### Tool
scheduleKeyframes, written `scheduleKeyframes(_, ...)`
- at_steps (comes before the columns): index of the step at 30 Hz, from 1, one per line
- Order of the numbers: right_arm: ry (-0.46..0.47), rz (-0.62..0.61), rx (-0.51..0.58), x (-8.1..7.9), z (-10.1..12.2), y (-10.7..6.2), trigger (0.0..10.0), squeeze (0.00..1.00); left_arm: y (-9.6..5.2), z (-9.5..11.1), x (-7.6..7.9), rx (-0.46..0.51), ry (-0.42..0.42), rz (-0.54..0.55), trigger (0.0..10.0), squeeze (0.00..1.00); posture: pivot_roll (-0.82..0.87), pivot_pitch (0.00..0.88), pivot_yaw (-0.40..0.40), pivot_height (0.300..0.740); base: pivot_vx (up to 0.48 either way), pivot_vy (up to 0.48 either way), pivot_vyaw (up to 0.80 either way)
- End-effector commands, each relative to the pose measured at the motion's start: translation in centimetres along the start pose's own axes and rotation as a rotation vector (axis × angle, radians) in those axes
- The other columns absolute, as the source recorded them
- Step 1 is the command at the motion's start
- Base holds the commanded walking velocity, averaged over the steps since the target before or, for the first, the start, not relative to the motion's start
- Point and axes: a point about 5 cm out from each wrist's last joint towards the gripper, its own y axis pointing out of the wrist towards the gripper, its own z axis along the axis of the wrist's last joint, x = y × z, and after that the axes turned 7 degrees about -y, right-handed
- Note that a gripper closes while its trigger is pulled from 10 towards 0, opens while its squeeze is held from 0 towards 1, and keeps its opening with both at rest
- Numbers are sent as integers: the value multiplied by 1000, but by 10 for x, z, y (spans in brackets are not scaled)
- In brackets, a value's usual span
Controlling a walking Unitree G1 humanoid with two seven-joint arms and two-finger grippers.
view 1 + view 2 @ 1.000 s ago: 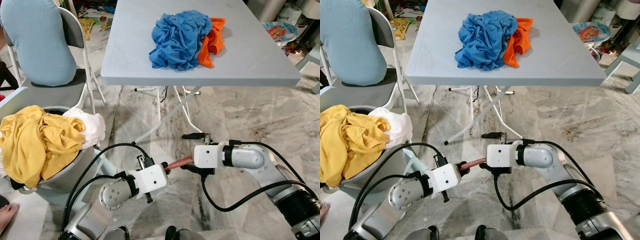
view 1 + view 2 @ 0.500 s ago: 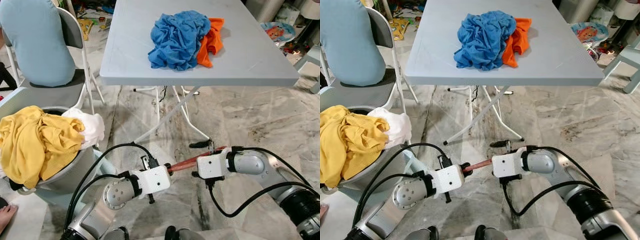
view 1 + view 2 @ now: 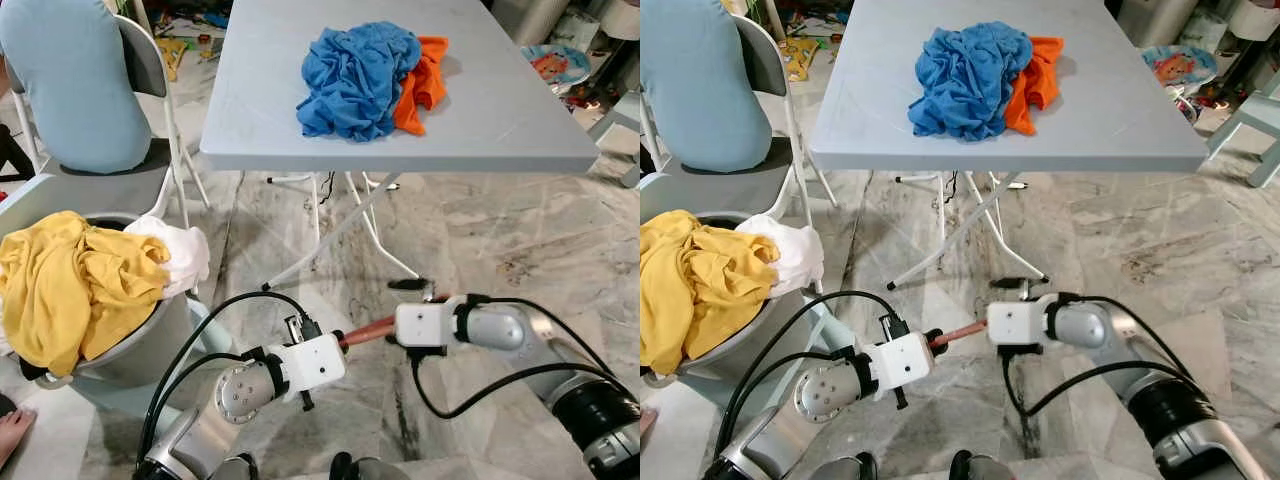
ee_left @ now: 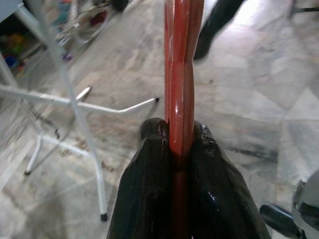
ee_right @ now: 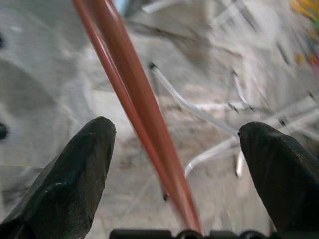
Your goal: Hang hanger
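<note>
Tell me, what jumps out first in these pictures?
Two silver arms meet low over the marble floor: the left claw is shut on a red hanger, the right claw open around it. Behind, blue and orange clothes lie heaped on a grey table.

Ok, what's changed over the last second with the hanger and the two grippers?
The right gripper has slid right along the red hanger and now straddles it with fingers open. The left gripper stays clamped on it. The table and clothes pile are unmoved.
</note>
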Motion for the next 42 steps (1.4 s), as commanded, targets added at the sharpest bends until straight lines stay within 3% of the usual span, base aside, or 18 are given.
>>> scheduleKeyframes(1, 52, -42, -40, 5, -11, -6, 10000, 0, -4, -9, -2, -42, -15, 48, 10000, 0, 31, 175, -99, 740, 0, 0, 0)
scheduleKeyframes(4, 98, -72, -56, 6, -16, -9, 10000, 0, -7, -20, -6, -95, -10, 98, 10000, 0, 28, 177, -98, 740, 0, 0, 0)
scheduleKeyframes(8, 149, -112, -57, 5, -16, -8, 10000, 0, -12, -38, -18, -190, -46, 242, 10000, 0, 24, 180, -98, 740, 0, 0, 0)
scheduleKeyframes(10, 198, -157, -58, 7, -15, -5, 10000, 0, -13, -37, -29, -181, -107, 344, 10000, 0, 25, 183, -99, 740, 0, 0, 0)
scheduleKeyframes(11, 279, -204, -51, 10, -14, -3, 10000, 0, -13, -32, -36, -151, -158, 400, 10000, 0, 26, 183, -100, 740, 0, 0, 0)
scheduleKeyframes(12, 373, -266, -54, 13, -16, -2, 10000, 773, -13, -27, -41, -114, -220, 452, 10000, 0, 26, 186, -100, 740, 0, 0, 0)
scheduleKeyframes(13, 373, -266, -54, 13, -16, -2, 10000, 773, -13, -27, -41, -114, -220, 452, 10000, 0, 26, 186, -100, 740, 0, 0, 0)
scheduleKeyframes(14, 472, -324, -64, 16, -18, -1, 10000, 1000, -13, -22, -45, -79, -279, 492, 10000, 0, 26, 186, -100, 740, 0, 0, 0)
scheduleKeyframes(17, 730, -442, -43, 18, -18, 1, 10000, 1000, -12, -12, -49, 10, -445, 556, 10000, 0, 25, 190, -104, 740, 0, 0, 0)
scheduleKeyframes(18, 786, -464, -28, 18, -16, 2, 10000, 831, -12, -10, -49, 28, -477, 566, 10000, 0, 25, 190, -104, 740, 0, 0, 0)
scheduleKeyframes(19, 840, -492, -11, 19, -12, 2, 10000, 831, -12, -8, -49, 47, -514, 578, 10000, 0, 20, 196, -102, 740, 0, 0, 0)
scheduleKeyframes(20, 874, -512, 5, 18, -9, 3, 10000, 639, -12, -6, -48, 61, -542, 581, 10000, 0, 20, 196, -102, 740, 0, 0, 0)
scheduleKeyframes(21, 900, -540, 23, 19, -5, 3, 10000, 55, -11, -4, -47, 75, -568, 580, 10000, 0, 20, 196, -102, 740, 0, 0, 0)
scheduleKeyframes(22, 929, -547, 22, 17, -1, 5, 10000, 0, -11, -3, -45, 81, -582, 574, 10000, 0, 20, 203, -99, 740, 0, 0, 0)
scheduleKeyframes(27, 989, -546, 22, 11, 10, 9, 10000, 0, -11, -1, -41, 91, -622, 555, 10000, 0, 19, 209, -92, 740, 0, 0, -620)
scheduleKeyframes(35, 1024, -546, 5, 9, 14, 8, 10000, 0, -12, 2, -46, 107, -643, 550, 10000, 0, 19, 210, -91, 740, 239, 0, -778)
scheduleKeyframes(42, 1030, -547, -3, 8, 19, 10, 10000, 0, -10, 3, -42, 104, -655, 520, 10000, 0, 18, 213, -86, 740, 303, 0, -781)
